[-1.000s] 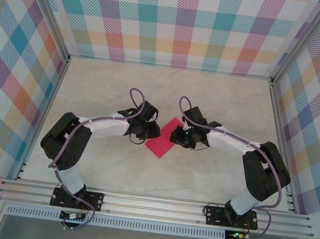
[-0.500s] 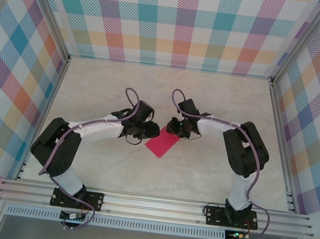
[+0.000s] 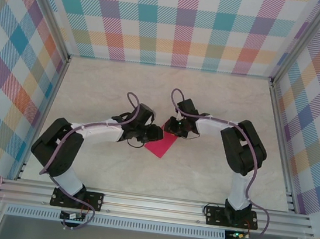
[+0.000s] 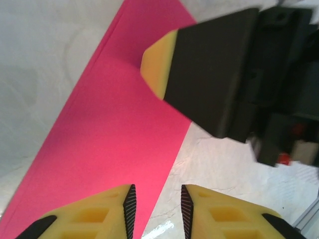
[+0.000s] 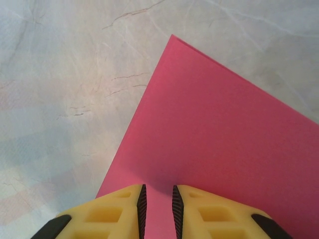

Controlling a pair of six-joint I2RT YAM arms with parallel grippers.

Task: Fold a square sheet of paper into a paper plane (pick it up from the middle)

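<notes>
The right fingers [image 5: 114, 211] stood a narrow slot apart, tips down on the far end of the square sheet of paper [image 5: 224, 139], with pink showing in the slot. No pinch could be confirmed. The left fingers [image 4: 99, 211] were likewise slightly apart. One tip sat over the paper's long edge, the other over bare bench [image 4: 224, 164] just beside it, and nothing was held between them. Ahead of the left fingers, one tip of the right pair rested on the paper.

Compared with a second ago, the right arm had drawn its elbow in and carried its fingers from beside the paper onto its far end. The left fingers had stayed close to the paper's edge. The paper itself lay flat on the bench in much the same place, as a long strip with a doubled edge, apparently folded in half already.

Judgement: both pairs were now placed to pin and crease, so a further fold looked imminent. No dart shape existed yet.
</notes>
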